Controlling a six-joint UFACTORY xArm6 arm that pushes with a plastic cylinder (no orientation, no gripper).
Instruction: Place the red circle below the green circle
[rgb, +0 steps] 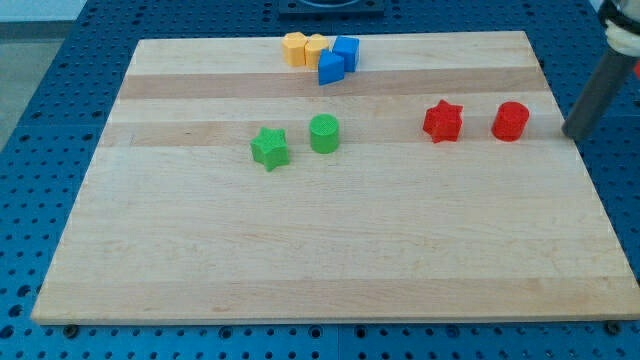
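The red circle (510, 120) stands on the wooden board (330, 250) at the view's right. The green circle (324, 133) stands near the board's middle, well to the left of the red circle. My tip (572, 133) is at the board's right edge, just right of the red circle and apart from it. The dark rod rises from the tip toward the view's top right.
A red star (442, 121) stands just left of the red circle, between it and the green circle. A green star (269, 149) sits left of the green circle. Two yellow blocks (303, 48) and two blue blocks (339, 59) cluster at the top.
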